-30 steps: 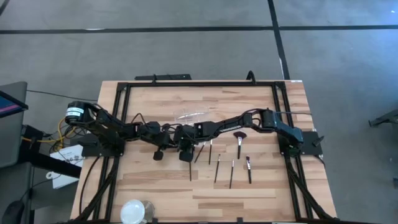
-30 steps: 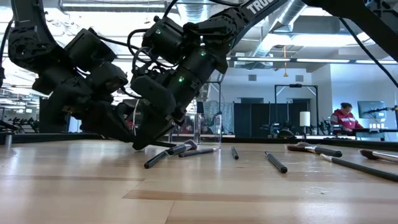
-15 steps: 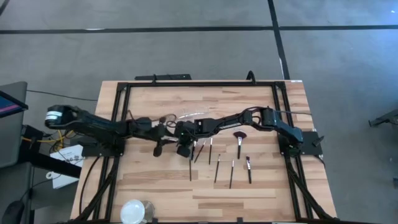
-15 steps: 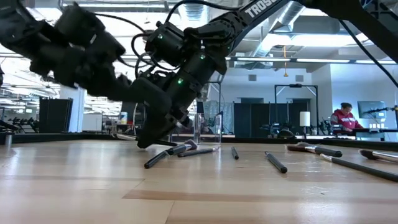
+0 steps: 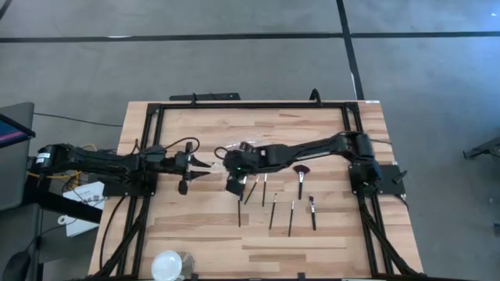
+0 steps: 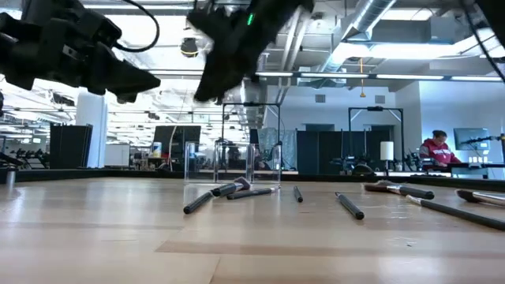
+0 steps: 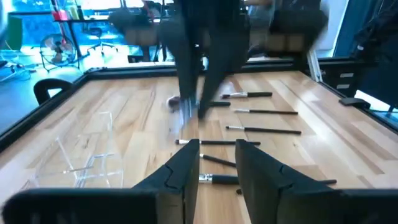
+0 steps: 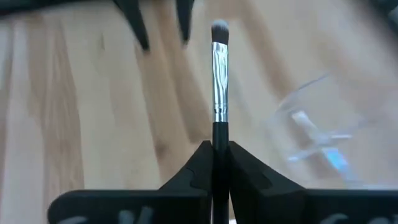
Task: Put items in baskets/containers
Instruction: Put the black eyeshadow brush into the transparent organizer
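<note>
My right gripper (image 5: 230, 165) (image 8: 213, 146) hangs high above the table's middle, shut on a slim makeup brush (image 8: 217, 93) with a silver ferrule and a small pale bristle tip. The clear container (image 5: 238, 147) (image 6: 233, 162) stands on the table just on the far side of it. Several more brushes (image 5: 273, 209) lie flat on the wood right of and nearer than the gripper, one of them fan-shaped (image 5: 300, 173). My left gripper (image 5: 205, 164) (image 7: 217, 155) floats left of the middle, open, holding nothing, pointing at the right gripper (image 7: 196, 68). My right gripper pinches the brush by its dark handle (image 8: 216, 134), just behind the ferrule. The brush lies along the fingers, and its ferrule and bristle tip (image 8: 219, 28) stick out past the fingertips. The fingers slant down toward the table's left. The brush is lifted clear.
Two brushes (image 6: 217, 193) lie crossed in front of the container, others (image 6: 351, 205) off to the right. A round white and clear object (image 5: 168, 265) sits at the near edge. A black frame (image 5: 250, 105) borders the table. A person (image 6: 438, 150) sits far behind.
My left arm has drawn back toward the table's left edge and risen off the wood. My right gripper has lifted from table height to well above the container, carrying the brush clear. The brushes lying on the table have stayed where they were.
</note>
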You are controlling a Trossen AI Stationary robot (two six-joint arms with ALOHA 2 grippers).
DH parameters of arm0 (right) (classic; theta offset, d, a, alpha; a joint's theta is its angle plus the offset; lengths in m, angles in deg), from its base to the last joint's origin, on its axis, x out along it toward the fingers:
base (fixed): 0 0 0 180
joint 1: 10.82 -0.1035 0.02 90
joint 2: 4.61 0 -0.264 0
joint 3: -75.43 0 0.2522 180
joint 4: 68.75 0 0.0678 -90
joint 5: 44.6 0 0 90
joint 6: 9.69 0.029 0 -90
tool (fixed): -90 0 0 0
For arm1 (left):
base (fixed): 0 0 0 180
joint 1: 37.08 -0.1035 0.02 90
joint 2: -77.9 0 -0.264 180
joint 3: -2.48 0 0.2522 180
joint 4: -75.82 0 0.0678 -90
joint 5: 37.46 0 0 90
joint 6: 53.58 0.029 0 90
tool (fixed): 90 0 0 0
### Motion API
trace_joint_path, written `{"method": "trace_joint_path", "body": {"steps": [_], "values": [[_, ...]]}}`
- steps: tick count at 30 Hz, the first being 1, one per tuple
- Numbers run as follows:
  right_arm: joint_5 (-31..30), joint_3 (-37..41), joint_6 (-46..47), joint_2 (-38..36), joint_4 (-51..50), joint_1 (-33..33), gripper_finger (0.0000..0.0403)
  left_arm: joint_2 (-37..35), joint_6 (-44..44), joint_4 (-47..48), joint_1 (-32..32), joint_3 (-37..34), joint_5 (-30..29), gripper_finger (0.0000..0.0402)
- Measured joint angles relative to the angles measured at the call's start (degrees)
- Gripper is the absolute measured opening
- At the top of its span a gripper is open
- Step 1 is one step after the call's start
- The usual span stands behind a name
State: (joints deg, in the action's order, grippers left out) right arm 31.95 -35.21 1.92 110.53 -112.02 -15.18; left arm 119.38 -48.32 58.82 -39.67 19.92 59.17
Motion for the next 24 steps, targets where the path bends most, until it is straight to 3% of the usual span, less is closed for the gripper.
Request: {"method": "trace_joint_path", "body": {"steps": [6,10,13,17,20,24], "values": [[-8.6,0.4,-10.2,-13.3,0.1,-2.4,0.0014,-0.1,0.0,0.2,0.0,-1.1,0.0,0.0102],[-11.3,10.4,-13.5,-22.7,6.7,-0.8,0.0016,-0.1,0.0,0.3,0.0,-1.8,0.0,0.0102],[-8.9,25.2,-13.6,-27.7,22.8,2.9,0.0016,0.2,-0.2,0.2,0.0,-1.8,0.0,0.0102],[2.6,46.7,-13.9,-29.3,57.5,9.6,0.0016,0.2,-0.2,0.2,0.0,-1.8,0.1,0.0102],[7.5,57.7,-11.6,-24.8,83.6,15.2,0.002,0.2,-0.2,0.1,0.0,-1.8,0.1,0.0102],[11.2,63.1,-5.1,-15.7,98.0,19.9,0.0019,0.3,-0.2,-0.3,0.0,-1.7,0.1,0.0102]]}}
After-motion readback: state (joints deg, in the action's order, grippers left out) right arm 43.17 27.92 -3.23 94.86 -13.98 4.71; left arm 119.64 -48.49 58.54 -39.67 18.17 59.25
